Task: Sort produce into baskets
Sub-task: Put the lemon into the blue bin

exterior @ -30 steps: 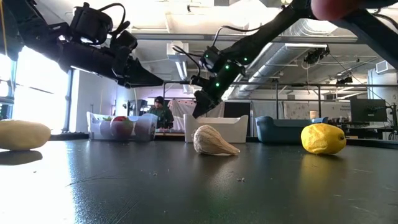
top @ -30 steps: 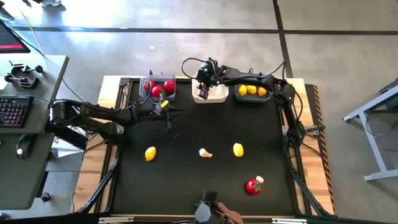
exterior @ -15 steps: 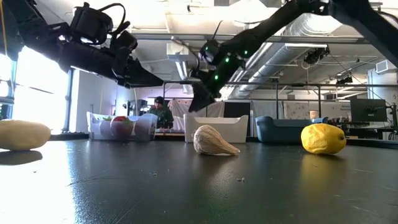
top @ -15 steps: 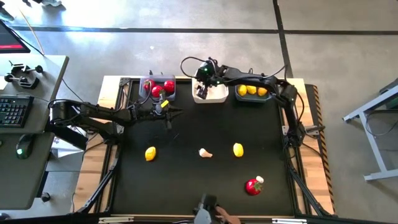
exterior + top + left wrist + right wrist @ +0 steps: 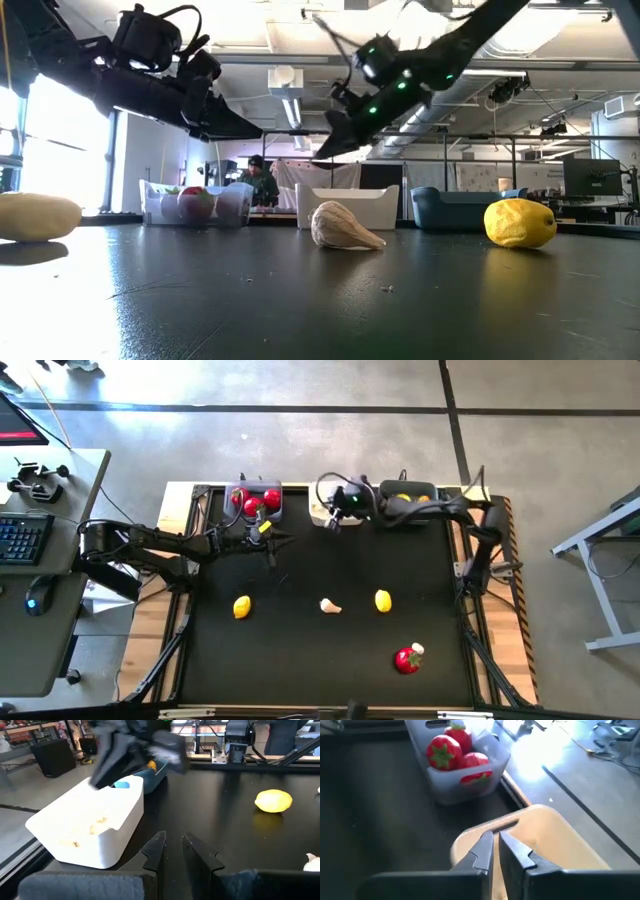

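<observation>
With its fingers drawn together on nothing, the right gripper [image 5: 333, 520] hangs over the near edge of the white basket [image 5: 322, 512] — a posture that reads as the end of a drop, so the step in hand is judged to be going out for the next loose piece. To do it well, the arm should rise clear of the basket wall, part the fingers before coming down, and settle squarely over the piece so that a round toy does not squirt sideways.

The garlic [image 5: 329, 605] lies mid-counter and is the natural pick for the white basket; it is tapered and rests on its side, so a grasp across the fat end should hold best. Just beside it to the right lies a lemon [image 5: 383, 600], and well to the left a second lemon [image 5: 242, 606]; both belong with the lemons already in the teal basket [image 5: 405, 520]. Near the front right, a tomato [image 5: 406, 660] touches a small garlic piece [image 5: 418, 649] — the pair may need nudging apart.

The left gripper [image 5: 272, 540] waits in front of the grey basket [image 5: 256, 501], fingers nearly together and empty; that basket holds several tomatoes [image 5: 443, 751].

Obstacles are few. The left arm reaches across the rear left of the counter [image 5: 300, 650], so any pass toward the left lemon risks crowding it. The basket walls along the back edge stand ready to snag a low-carried piece.
</observation>
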Controlling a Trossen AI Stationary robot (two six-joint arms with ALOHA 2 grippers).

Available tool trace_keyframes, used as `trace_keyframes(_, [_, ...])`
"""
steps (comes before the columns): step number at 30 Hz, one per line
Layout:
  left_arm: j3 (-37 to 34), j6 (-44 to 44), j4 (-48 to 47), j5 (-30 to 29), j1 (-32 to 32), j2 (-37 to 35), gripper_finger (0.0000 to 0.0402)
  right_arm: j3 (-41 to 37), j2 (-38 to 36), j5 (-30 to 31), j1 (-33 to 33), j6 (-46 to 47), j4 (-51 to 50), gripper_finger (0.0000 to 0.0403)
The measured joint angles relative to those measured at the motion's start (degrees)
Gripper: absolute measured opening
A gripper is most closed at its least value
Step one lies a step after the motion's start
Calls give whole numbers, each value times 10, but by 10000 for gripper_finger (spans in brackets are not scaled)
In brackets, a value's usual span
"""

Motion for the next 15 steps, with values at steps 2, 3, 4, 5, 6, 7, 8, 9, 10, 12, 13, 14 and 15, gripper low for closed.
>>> trace_keyframes(2, [0,-5,0,0,0,0,48,-34,-28,23,15,16,14,16])
trace_keyframes(3, [0,-12,-1,0,0,0,48,-50,-41,30,23,27,15,12])
trace_keyframes(4, [0,-21,-1,0,0,0,48,-65,-54,37,31,40,14,6])
trace_keyframes(5, [0,-31,-1,0,1,0,48,-80,-66,42,41,54,13,3])
trace_keyframes(6, [0,-33,-1,-1,1,0,48,-95,-80,49,52,68,13,2])
trace_keyframes(7, [0,-33,0,-1,1,0,48,-110,-93,59,64,84,12,3])
trace_keyframes(8, [0,-28,0,-1,1,0,48,-123,-107,68,79,102,11,4])
trace_keyframes(9, [0,-18,1,-2,1,0,48,-136,-123,78,94,118,9,4])
trace_keyframes(10, [0,-9,2,-2,1,0,48,-151,-140,91,111,134,-1,2])
trace_keyframes(12, [0,9,7,-2,1,0,48,-173,-173,124,148,170,-38,1])
trace_keyframes(13, [0,16,10,-2,1,0,48,-183,-189,145,168,196,-60,1])
trace_keyframes(14, [0,20,14,-2,1,0,48,-191,-206,163,187,226,-87,1])
trace_keyframes(15, [1,26,16,0,1,0,48,-196,-221,177,206,262,-117,0])
